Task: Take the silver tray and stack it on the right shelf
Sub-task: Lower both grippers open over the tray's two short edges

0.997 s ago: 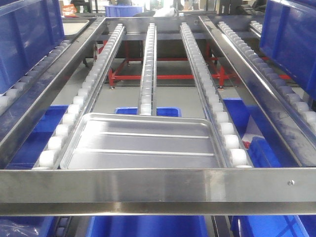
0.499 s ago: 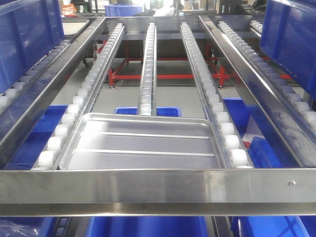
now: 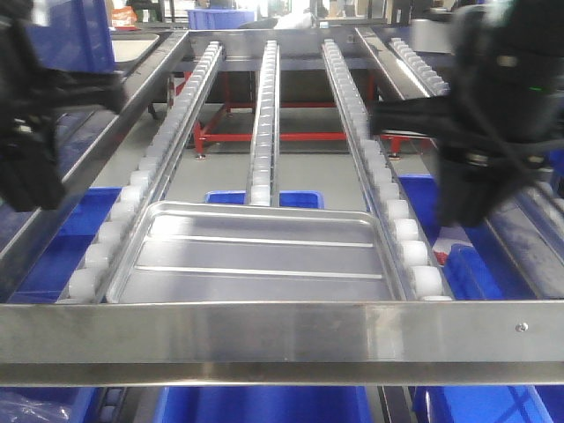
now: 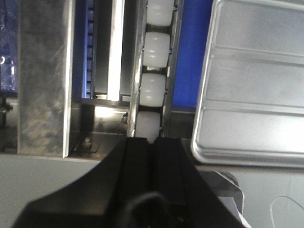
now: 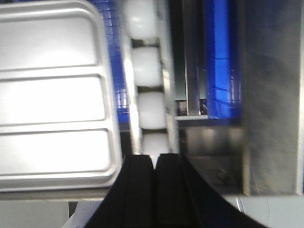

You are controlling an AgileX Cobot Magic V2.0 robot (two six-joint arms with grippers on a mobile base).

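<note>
The silver tray (image 3: 256, 256) lies flat at the near end of a roller shelf. Its near rim sits just behind the steel front bar (image 3: 264, 330), which carries a screw (image 3: 520, 326) near its right end. The tray's short sides ride on the left roller lane (image 3: 123, 207) and the right roller lane (image 3: 401, 231). Beyond its far rim the shelf is open between the lanes, with a blue bin (image 3: 264, 197) below.

The left gripper (image 4: 153, 140), fingers pressed together on nothing, hangs over the left lane just beside the tray's near left corner, with a slim strip showing between them. The right gripper (image 5: 154, 156), likewise clenched and empty, hangs over the right lane beside the near right corner.

In the front view the left arm (image 3: 35, 115) and right arm (image 3: 493, 115) are blurred, each outside its lane.
</note>
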